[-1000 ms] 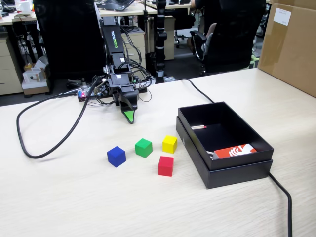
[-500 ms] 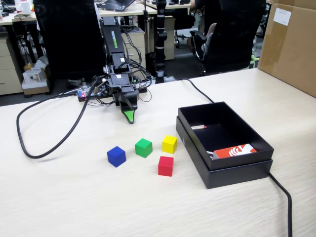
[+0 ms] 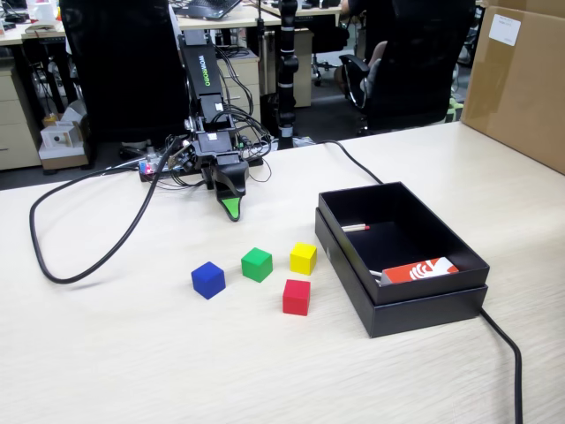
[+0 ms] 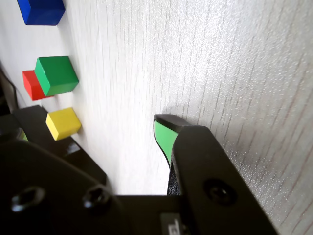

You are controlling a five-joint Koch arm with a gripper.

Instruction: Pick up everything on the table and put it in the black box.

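On the pale table point(image 3: 106, 353), the black box point(image 3: 424, 311) sits well off to the right of the claw point(image 3: 231, 210) in the fixed view and nearer the camera, with none of the four cubes in it. The claw hangs tip-down close over the wood, holding nothing; only one green-faced tip shows in either view, so whether its jaws are apart or together cannot be told. All four cubes lie in a loose cluster on the camera side of the claw, apart from one another. The green cube point(image 3: 257, 264) is nearest, just ahead and slightly right; the yellow cube point(image 3: 303, 258) is further right, near the box; the blue cube point(image 3: 208, 279) slightly left; the red cube point(image 3: 297, 297) farthest. The likely first reach runs forward toward the green cube.
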